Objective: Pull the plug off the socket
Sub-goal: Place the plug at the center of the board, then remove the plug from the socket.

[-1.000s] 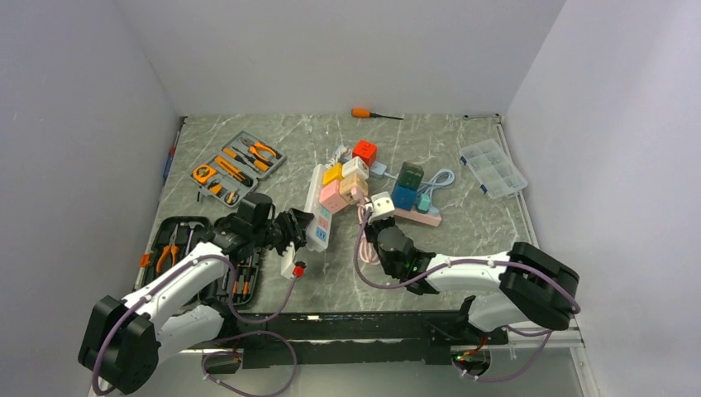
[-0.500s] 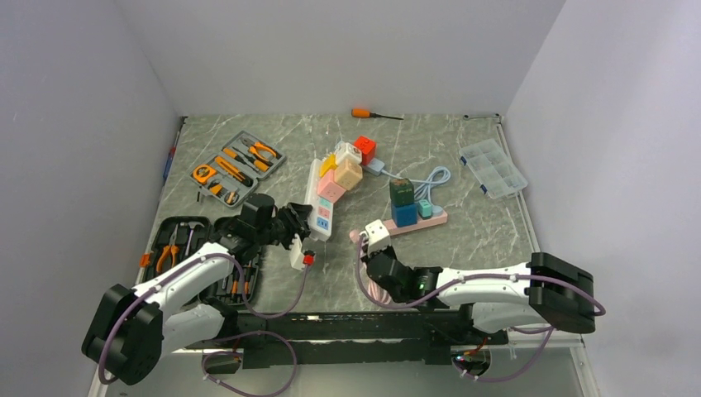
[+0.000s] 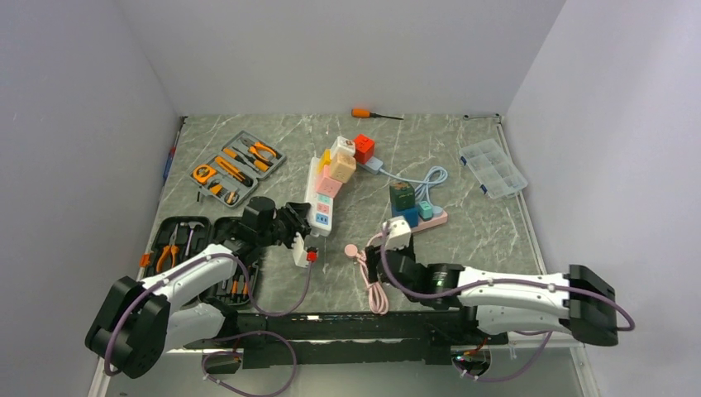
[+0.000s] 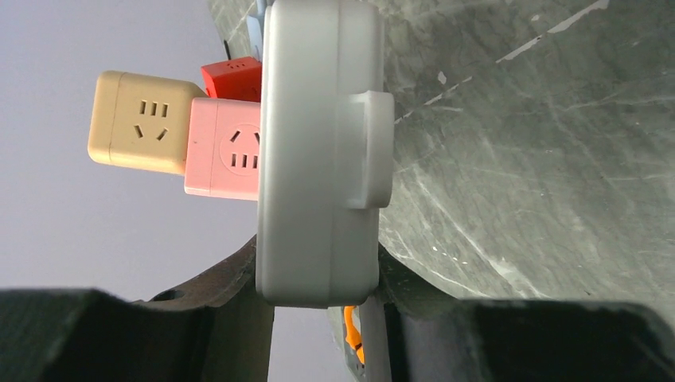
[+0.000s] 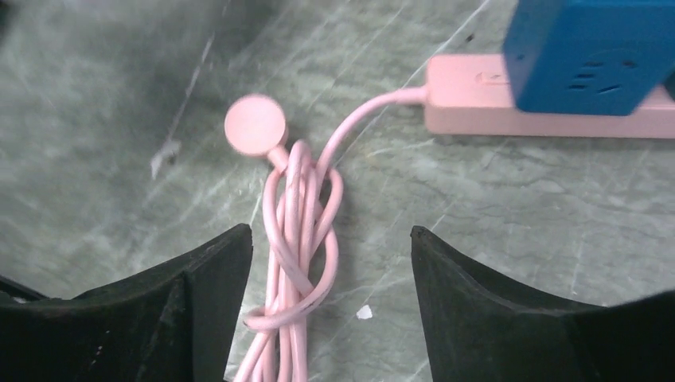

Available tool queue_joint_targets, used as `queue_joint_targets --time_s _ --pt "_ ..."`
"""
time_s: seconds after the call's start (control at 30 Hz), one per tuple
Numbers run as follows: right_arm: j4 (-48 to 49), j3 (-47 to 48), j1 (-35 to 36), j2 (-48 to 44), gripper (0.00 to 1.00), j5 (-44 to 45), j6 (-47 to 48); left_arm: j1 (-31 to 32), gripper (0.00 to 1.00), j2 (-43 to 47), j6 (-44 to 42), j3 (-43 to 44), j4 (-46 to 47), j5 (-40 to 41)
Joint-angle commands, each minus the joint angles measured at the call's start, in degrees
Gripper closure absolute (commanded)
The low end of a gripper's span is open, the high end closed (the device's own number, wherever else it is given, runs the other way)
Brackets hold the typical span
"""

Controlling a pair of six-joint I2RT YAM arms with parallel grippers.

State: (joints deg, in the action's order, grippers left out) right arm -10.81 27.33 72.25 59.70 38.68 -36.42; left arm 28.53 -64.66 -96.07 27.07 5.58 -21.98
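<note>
Left gripper is clenched on the near end of the white power strip, which is held up off the bench at that end and points away from the arms. Right gripper is spread wide and grasps nothing, hovering over the coiled pink cable of the pink power strip.

With the light blue one, that makes three strips. Four cube plugs crowd the white strip's far half: pink cube, tan cube, yellow cube and white cube. The left wrist view shows the pink cube seated on the strip's face, with the tan cube stacked on it. Three plugs stand on the pink strip: green cube, blue cube and small teal plug. The red cube sits on the light blue strip.

Two tool cases lie open. The grey case holds orange-handled tools, and the black case holds pliers and screwdrivers. One clear divided box and one orange screwdriver lie apart.
</note>
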Motion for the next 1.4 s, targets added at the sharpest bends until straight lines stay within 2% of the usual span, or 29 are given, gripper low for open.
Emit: queue_joint_targets --time_s 0.0,0.17,0.27,0.43,0.57,0.67,0.8,1.0,1.23,1.37 --pt "-6.69 4.51 -5.92 -8.55 0.24 2.17 -6.41 -0.31 0.79 -2.89 8.11 -3.23 -6.46 5.35" --pt "-9.88 5.99 -20.04 -16.29 0.24 -4.26 -9.81 1.63 0.76 -4.07 8.61 -4.52 -6.53 6.48" --pt "-12.79 8.31 -25.15 -16.8 0.24 -5.37 -10.64 3.07 0.65 -4.39 8.6 -5.28 -8.6 7.09" --pt "-14.67 12.18 -28.93 -12.86 0.24 -6.71 -11.09 4.41 0.44 -4.9 10.26 -5.55 -12.94 7.2" --pt "-13.96 13.27 -30.52 -11.43 0.24 -7.0 -11.04 5.83 0.33 -5.82 12.76 -3.66 -17.16 6.88" --pt "-13.15 13.44 -31.82 -11.66 0.24 -7.39 -10.38 6.3 0.18 -6.76 12.75 -1.85 -20.75 6.54" --pt "-13.71 14.47 -33.5 -11.37 0.25 -7.56 -9.3 6.36 0.03 -7.14 12.1 0.36 -26.77 5.57" --pt "-15.6 15.29 -35.36 -10.79 0.24 -7.62 -9.67 6.36 0.01 -5.66 13.61 3.38 -32.27 5.19" --pt "-18.43 13.91 -35.69 -7.22 0.23 -11.08 -15.35 5.58 0.01 -5.99 30.62 19.78 -46.52 -0.94" --pt "-18.96 12.83 -35.76 -6.29 0.2 -11.48 -18.06 5.08 0.01 -5.37 38.36 24.38 -51.53 -5.55"
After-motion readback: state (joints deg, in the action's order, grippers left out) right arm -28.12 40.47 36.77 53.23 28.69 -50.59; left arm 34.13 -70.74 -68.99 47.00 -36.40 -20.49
